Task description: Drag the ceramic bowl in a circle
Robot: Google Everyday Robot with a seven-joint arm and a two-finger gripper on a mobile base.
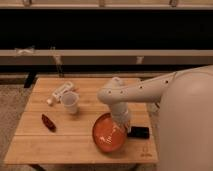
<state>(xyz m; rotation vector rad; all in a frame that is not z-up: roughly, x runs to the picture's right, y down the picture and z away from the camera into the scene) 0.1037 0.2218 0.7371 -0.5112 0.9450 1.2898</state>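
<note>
The ceramic bowl (106,135), wide, glossy and orange-red, is held over the wooden table (45,145) near its front edge, right of centre. My white arm reaches in from the right and bends down over the bowl. The gripper (123,125) sits at the bowl's upper right rim, shut on it. The wrist hides the fingers and part of the rim.
A small white cup (70,103) stands left of the bowl, with a white bottle-like object (59,92) lying behind it. A dark red item (48,122) lies at the left front. A black object (138,132) lies just right of the bowl. The table's front edge is close to the bowl.
</note>
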